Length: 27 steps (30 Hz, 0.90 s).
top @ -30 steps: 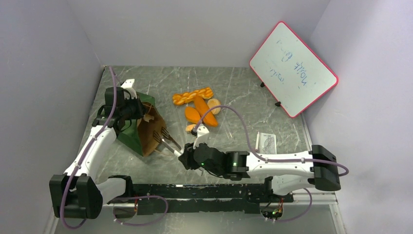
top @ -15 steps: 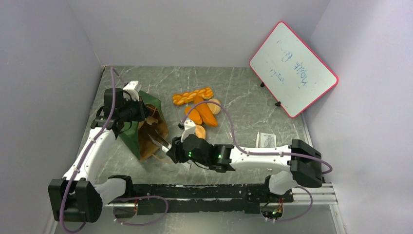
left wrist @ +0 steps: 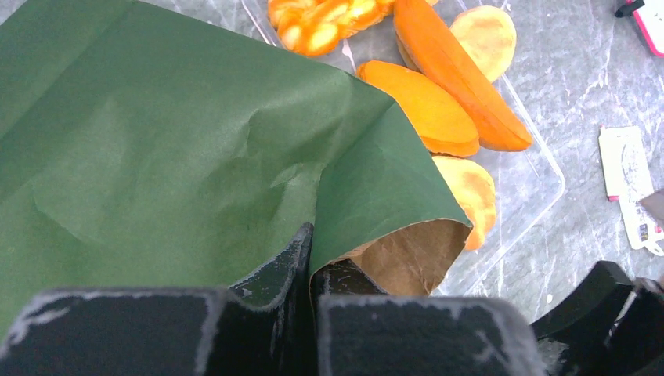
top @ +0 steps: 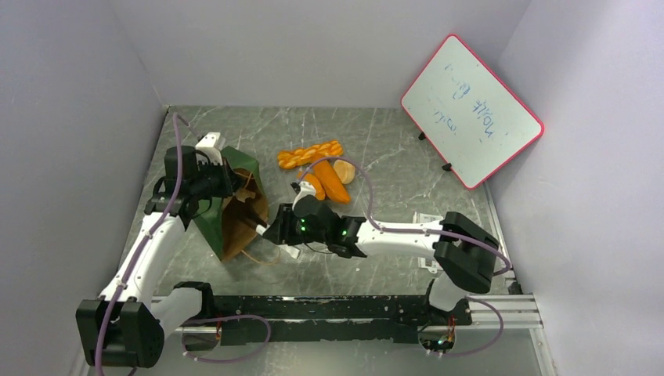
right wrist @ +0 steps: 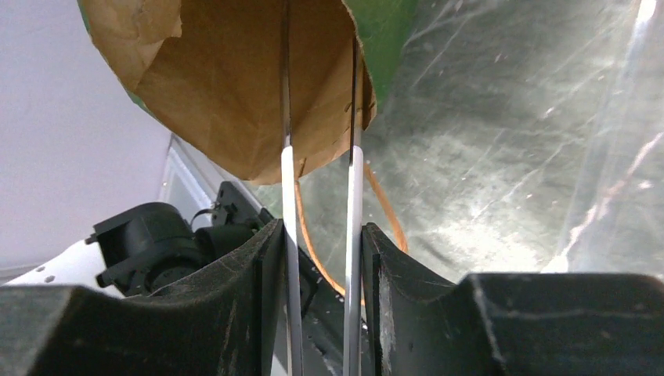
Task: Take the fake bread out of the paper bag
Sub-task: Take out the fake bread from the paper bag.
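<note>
Grey marbled stone made up the bench (top: 391, 149), walled in by plain pale panels, with a red-framed whiteboard (top: 471, 110) propped at the far right corner. The paper bag (top: 235, 207) sat at the left of the bench, tipped over so that its brown-lined mouth faced the right arm. The left hand (top: 221, 178) was clenched on the bag's upper rim; in the left wrist view its dark fingers (left wrist: 301, 258) pinched the folded green edge. The right hand (top: 276, 233) was grasping a pair of metal tongs (top: 254, 225), squeezing the two thin arms close together between its fingers. In the right wrist view those arms (right wrist: 286, 157) ran straight into the bag's opening (right wrist: 227, 86); their tips were lost in shadow, so what they touched could not be told. One tan loop handle (right wrist: 376, 204) lay on the bench below the mouth. The fake bread (top: 321, 168) lay outside the bag, just to its right, on a clear plastic tray (left wrist: 532, 172): a braided loaf farthest back, two long orange rolls and a pale bun. Another roll (left wrist: 468, 196) sat just beside the bag's green lip. A small printed card (left wrist: 626, 184) lay on the bench beyond the tray.
</note>
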Each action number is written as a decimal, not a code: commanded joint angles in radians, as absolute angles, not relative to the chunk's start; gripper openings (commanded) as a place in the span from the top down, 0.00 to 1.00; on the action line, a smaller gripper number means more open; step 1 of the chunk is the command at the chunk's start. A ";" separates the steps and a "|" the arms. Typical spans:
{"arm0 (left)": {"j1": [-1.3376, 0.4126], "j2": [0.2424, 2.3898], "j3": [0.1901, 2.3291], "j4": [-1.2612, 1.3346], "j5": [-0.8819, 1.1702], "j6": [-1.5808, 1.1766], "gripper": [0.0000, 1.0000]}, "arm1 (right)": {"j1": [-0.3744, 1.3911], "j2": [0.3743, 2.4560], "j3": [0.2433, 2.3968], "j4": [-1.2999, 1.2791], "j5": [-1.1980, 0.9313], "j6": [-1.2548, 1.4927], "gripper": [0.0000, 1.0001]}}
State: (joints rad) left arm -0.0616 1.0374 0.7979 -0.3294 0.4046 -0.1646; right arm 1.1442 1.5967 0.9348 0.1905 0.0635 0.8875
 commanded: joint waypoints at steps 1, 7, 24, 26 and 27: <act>-0.057 1.008 0.756 -0.248 0.397 -0.215 0.93 | 1.128 1.639 0.984 0.254 -0.030 1.017 0.59; -0.059 0.997 0.688 -0.163 0.387 -0.284 0.93 | 1.117 1.700 1.037 0.222 -0.046 1.090 0.60; -0.173 0.929 0.661 -0.137 0.083 -0.433 0.93 | 1.083 1.858 1.161 0.155 -0.081 1.259 0.60; -0.188 0.931 0.661 -0.137 0.056 -0.436 0.93 | 1.079 1.873 1.177 0.145 -0.083 1.280 0.60; -0.197 0.931 0.662 -0.138 0.042 -0.437 0.93 | 1.076 1.882 1.182 0.142 -0.087 1.294 0.60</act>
State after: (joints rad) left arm -0.1684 0.9421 0.6571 -0.1627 0.1322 -0.4084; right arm 1.0904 1.8500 1.1385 0.1509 -0.0731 1.2324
